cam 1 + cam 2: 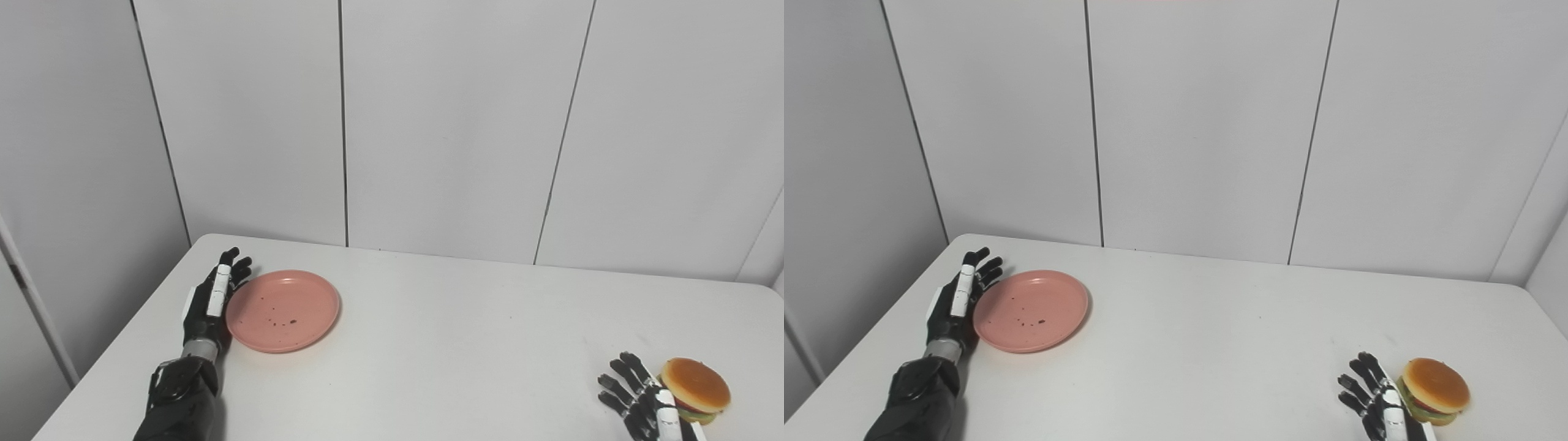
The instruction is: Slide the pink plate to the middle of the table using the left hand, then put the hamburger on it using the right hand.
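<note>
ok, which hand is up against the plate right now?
The left hand: its open fingers lie along the left rim of the round pink plate. The right hand is far across the table, open beside the hamburger.

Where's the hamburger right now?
The hamburger sits at the table's near right corner, just right of the open right hand, far from the pink plate on the left.

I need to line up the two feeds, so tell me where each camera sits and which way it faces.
Left eye view: on the head, facing down and forward over the white table; shows the left hand beside the pink plate.
Right eye view: set a little rightward, same aim; shows the right hand beside the hamburger.
Shared: both hands, plate, hamburger, panelled wall.
</note>
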Tool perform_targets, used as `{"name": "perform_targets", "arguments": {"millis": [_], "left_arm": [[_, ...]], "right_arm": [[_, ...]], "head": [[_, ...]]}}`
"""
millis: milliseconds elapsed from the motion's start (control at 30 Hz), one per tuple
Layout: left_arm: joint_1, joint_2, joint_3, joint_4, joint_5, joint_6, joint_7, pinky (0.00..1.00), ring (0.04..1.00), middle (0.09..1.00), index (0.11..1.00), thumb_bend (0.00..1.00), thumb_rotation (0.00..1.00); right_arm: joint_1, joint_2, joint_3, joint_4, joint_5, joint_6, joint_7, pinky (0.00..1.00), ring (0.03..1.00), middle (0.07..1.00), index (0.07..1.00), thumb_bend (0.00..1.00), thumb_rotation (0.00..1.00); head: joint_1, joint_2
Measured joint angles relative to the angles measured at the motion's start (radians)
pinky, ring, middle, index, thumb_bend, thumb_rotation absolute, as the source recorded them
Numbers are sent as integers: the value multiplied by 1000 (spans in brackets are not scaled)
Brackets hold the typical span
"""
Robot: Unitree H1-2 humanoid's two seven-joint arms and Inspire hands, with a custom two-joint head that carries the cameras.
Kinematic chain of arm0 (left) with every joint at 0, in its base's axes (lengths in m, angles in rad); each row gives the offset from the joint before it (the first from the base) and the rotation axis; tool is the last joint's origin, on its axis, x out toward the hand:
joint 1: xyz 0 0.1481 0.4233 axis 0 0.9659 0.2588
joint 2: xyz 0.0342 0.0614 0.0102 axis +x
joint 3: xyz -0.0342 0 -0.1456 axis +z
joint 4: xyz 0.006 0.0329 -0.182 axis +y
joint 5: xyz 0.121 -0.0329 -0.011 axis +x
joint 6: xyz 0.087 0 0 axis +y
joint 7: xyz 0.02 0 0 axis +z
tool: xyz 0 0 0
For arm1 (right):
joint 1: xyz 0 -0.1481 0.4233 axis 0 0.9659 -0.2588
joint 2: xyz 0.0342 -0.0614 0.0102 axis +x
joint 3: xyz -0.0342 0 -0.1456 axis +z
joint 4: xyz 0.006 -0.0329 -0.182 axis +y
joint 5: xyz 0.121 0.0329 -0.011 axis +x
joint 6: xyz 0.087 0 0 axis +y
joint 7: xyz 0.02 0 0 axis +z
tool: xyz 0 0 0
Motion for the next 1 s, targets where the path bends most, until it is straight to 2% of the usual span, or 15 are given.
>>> {"name": "perform_targets", "arguments": {"millis": [167,400,633,1000], "left_arm": [[12,-15,-25,-38,17,8,0,844,865,839,875,992,876],[30,-49,-44,-105,23,36,1,875,881,852,896,984,881],[64,-85,-62,-203,30,95,3,873,876,852,888,972,872],[74,-121,-89,-247,50,117,13,892,882,856,881,971,875]], "right_arm": [[6,4,3,-13,0,18,-1,821,829,894,889,744,999],[7,6,3,-14,-1,19,-15,815,821,885,880,739,992],[10,8,8,-23,0,23,-19,804,811,872,873,748,980],[22,16,19,-46,-5,32,-34,807,810,874,878,756,988]], "head": [[-2,3],[-3,8],[-15,12],[-46,25]]}}
